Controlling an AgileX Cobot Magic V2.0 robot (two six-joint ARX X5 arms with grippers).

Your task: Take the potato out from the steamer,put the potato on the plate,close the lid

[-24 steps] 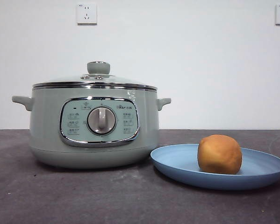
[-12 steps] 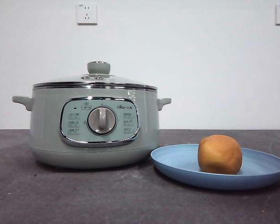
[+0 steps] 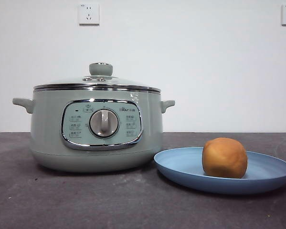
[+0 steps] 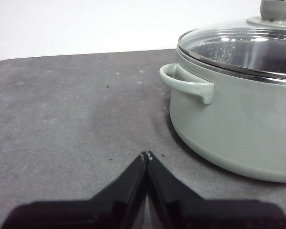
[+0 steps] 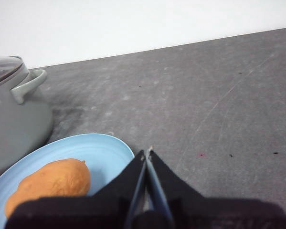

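The sage-green steamer (image 3: 96, 129) stands on the dark table at the left, with the glass lid (image 3: 97, 82) sitting closed on it. The orange-tan potato (image 3: 224, 157) rests on the light-blue plate (image 3: 181, 164) to the steamer's right. Neither arm shows in the front view. My left gripper (image 4: 146, 155) is shut and empty, low over the table beside the steamer (image 4: 238, 124) and its side handle. My right gripper (image 5: 146, 152) is shut and empty, just past the edge of the plate (image 5: 97, 150) that holds the potato (image 5: 49, 183).
Two wall sockets (image 3: 88, 14) sit high on the white wall behind. The dark grey table (image 3: 85, 200) runs wide in front of the steamer and plate, and beyond the plate in the right wrist view (image 5: 219, 95).
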